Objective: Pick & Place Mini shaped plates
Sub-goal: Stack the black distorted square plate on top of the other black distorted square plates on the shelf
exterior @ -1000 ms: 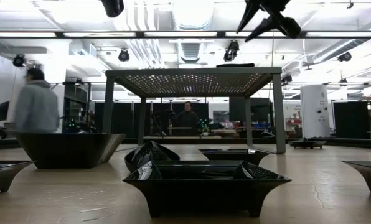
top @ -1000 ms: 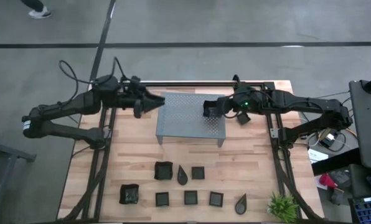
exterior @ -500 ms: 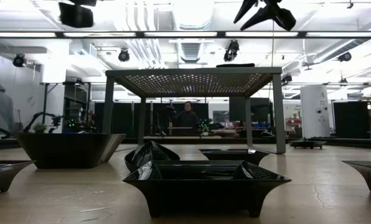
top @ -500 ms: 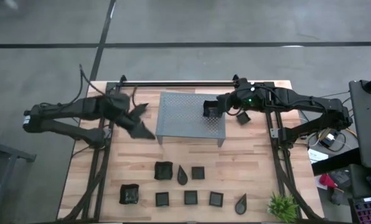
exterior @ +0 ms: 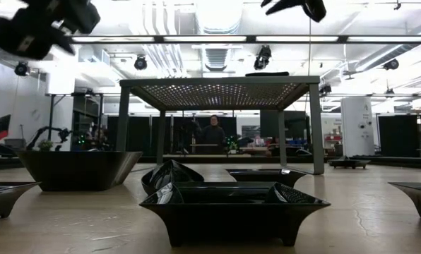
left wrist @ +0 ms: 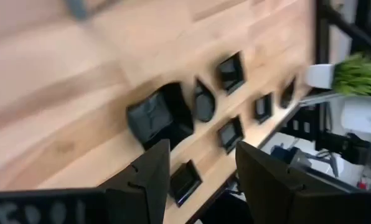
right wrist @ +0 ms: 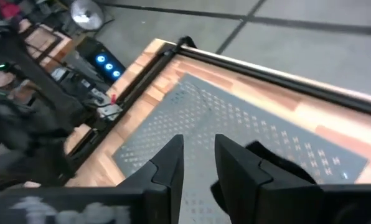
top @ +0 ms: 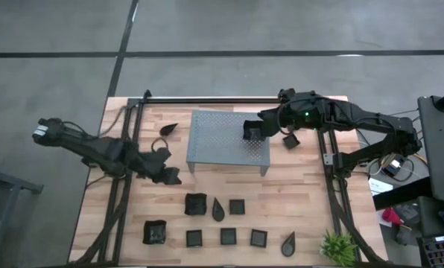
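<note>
Mini shaped plates line the table (rack behind).

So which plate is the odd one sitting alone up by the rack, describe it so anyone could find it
Start at the grey perforated rack in the middle of the table. Just off its left end, on bare wood, lies a teardrop plate. It lies alone; most other loose plates are grouped along the table's near side.

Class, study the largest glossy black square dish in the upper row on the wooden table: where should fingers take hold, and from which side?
Grip one raised rim wall of the largest glossy black square dish, coming from straight above. It sits upright and open, so one finger can go inside and one outside.
</note>
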Tool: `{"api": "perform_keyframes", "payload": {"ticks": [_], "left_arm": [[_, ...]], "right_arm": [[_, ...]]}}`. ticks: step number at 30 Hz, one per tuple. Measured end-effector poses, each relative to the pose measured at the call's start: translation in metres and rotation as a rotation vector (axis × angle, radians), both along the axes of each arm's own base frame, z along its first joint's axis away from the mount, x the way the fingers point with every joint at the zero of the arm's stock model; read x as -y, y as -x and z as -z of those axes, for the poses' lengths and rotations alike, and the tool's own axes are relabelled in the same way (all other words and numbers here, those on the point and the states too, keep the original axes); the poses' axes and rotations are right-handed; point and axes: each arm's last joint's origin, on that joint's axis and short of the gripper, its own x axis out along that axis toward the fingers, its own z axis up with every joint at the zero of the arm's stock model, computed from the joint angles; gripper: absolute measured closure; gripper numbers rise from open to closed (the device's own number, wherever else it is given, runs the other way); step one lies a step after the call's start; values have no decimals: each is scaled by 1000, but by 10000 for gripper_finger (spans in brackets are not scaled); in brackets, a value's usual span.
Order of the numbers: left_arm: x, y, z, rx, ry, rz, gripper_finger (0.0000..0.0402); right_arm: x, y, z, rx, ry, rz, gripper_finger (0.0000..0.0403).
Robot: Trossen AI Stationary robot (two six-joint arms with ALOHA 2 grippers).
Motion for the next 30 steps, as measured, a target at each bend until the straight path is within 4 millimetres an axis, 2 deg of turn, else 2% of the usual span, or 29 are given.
{"api": "perform_keyframes", "payload": {"ticks": [11, 21, 30], "left_arm": [[21, -15, 68, -167, 35, -53, 227], [33, -42, 97, -205, 8, -41, 227], [40, -49, 112, -268, -23, -17, 227]], "right_arm": [[-3, 10, -41, 78, 116, -100, 325], [-4, 12, -47, 87, 143, -110, 319], [-4, 12, -47, 88, 136, -124, 334]]}}
